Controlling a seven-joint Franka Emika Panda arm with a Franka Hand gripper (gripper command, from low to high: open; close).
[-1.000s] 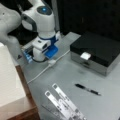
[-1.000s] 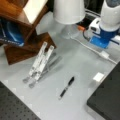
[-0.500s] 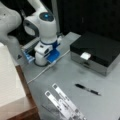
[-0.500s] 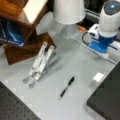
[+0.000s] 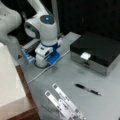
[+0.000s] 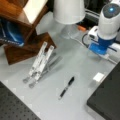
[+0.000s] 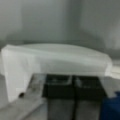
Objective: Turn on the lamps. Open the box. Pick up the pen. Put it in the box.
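A: Where is the pen (image 5: 87,89), and how does it look?

B: It lies flat on the grey bench (image 5: 110,100), apart from everything. It is slim and black with a thin silvery tip. In a front view it sits toward the bottom from the box (image 5: 97,51); in a front view (image 6: 67,87) it lies to the left of the box's dark lid (image 6: 107,100).

A: And the box?

B: Shut. Black lid, silver-grey sides, a small white tab (image 5: 85,56) at its front edge. One front view shows it whole; in a front view only a corner of the lid shows, cut off at the right and bottom edges, with the white tab (image 6: 98,77) just beside it.

A: The hand?

B: The hand (image 7: 73,86) shows in the wrist view as two dark fingers (image 7: 58,86) pressed together side by side, nothing between them, right under a pale, blurred curved thing that I cannot name. In both front views the blue hand shows under the arm's white wrist; the hand hangs low over the bench well to the left of the box.

A: What else?

B: White perforated strips (image 5: 63,101) lie on the bench, down and left from the box. A white lampshade (image 6: 68,10), its top cut off, stands far up and left of the box lid, with a dark wooden shelf (image 6: 22,32) further left. Whether the lamp is lit I cannot tell.
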